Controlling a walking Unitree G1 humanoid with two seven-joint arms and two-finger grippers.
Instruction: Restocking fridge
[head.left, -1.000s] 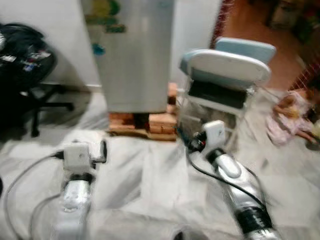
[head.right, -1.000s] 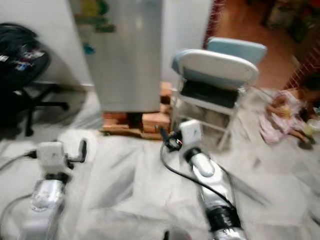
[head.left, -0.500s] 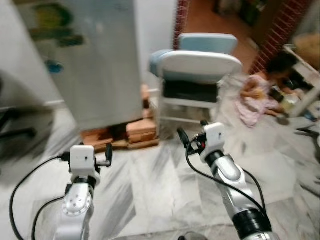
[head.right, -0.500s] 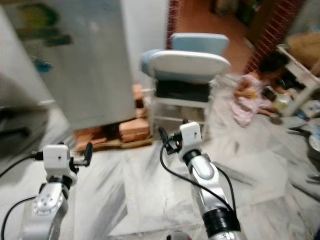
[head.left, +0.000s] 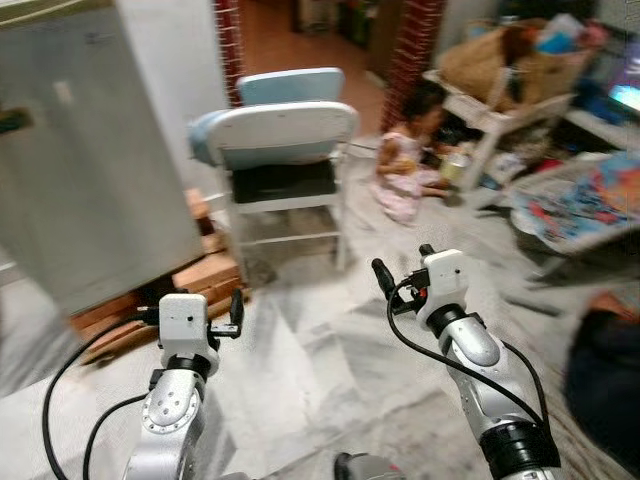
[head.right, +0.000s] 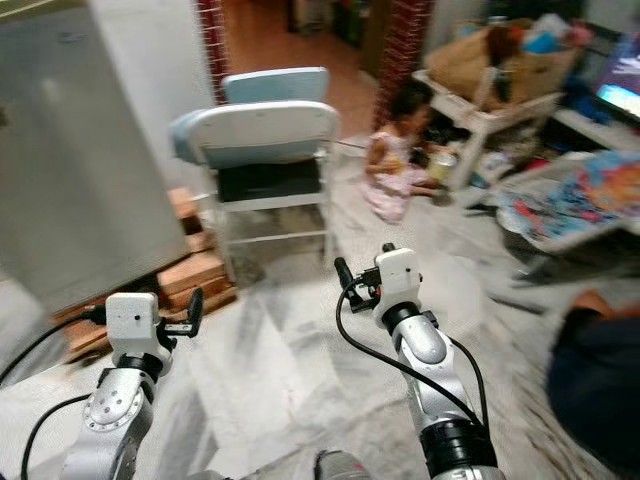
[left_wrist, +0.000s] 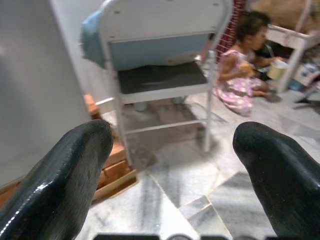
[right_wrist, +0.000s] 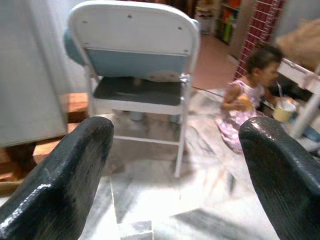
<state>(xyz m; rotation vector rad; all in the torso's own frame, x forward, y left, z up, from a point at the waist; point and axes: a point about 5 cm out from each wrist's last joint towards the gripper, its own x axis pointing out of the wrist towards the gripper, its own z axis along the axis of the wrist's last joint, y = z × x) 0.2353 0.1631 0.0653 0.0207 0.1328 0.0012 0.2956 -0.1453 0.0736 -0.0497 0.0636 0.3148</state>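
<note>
Fridge: the grey fridge (head.left: 85, 170) stands at the robot's left on wooden blocks (head.left: 205, 275), door shut, so what is inside it is hidden
How the fridge will handle: it looks big, heavy and stiff with a smooth door (probably slippery); my guess is to pull at the door's edge, since no handle can be made out
Things to put in: no food or bottles can be made out near the robot, so how those would feel is a guess I will not make
Left end effector: the left end effector (left_wrist: 170, 165) is held out low over the marble floor (head.left: 330, 370), its two black fingers wide apart with nothing between them
Right end effector: the right end effector (right_wrist: 175, 165) is held out the same way, wide and holding nothing, pointing toward the folding chair (head.left: 275, 150)
Chair: white frame, dark seat, a pale blue chair stacked behind it, just beside the fridge
Containers: a brown sack (head.left: 485, 60) sits on a white desk (head.left: 500, 110) far to the right, what is in it cannot be told; a small cup (right_wrist: 283, 111) is near the child (head.left: 405, 160) sitting on the floor
Take care: the child is near the chair, so the arms should stay well apart from there
Stage: the shut door and free fingers fit both going to fetch things and being all done
</note>
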